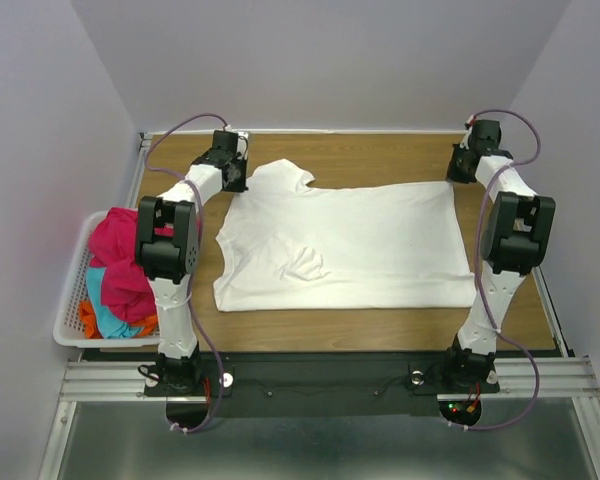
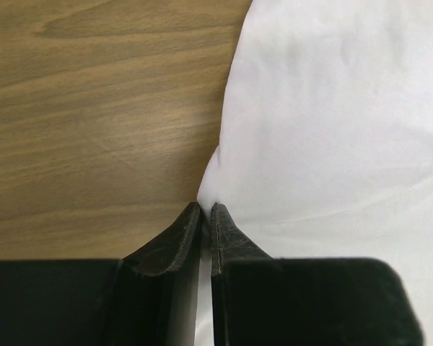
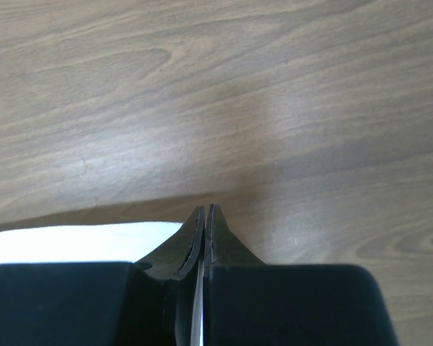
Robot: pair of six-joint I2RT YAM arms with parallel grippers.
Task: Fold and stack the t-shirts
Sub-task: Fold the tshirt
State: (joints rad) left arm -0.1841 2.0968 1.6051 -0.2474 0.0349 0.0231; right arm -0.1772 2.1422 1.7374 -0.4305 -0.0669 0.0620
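Top external gives you the white shirt spread flat on the bench, reaching from the left jaws across to the right jaws and from both back toward the arm bases. Your left jaws sit at its far left corner, with a sleeve poking out just right of them; your right jaws sit at its far right corner. On the left wrist view your left jaws are nearly closed and pinch the shirt's edge: the cloth draws to a point at their tips, shows white in the slit between them, and fans out ahead and to the right, with bare wood ahead and to the left. On the right wrist view your right jaws are closed, tips together, with bare wood ahead; white cloth lies just left of and behind the tips, but you cannot tell whether any is caught. Well left of the left jaws, nearer the bases, the basket sits on the bench's left end, heaped with a pink shirt on top, a cyan shirt and an orange shirt beneath.
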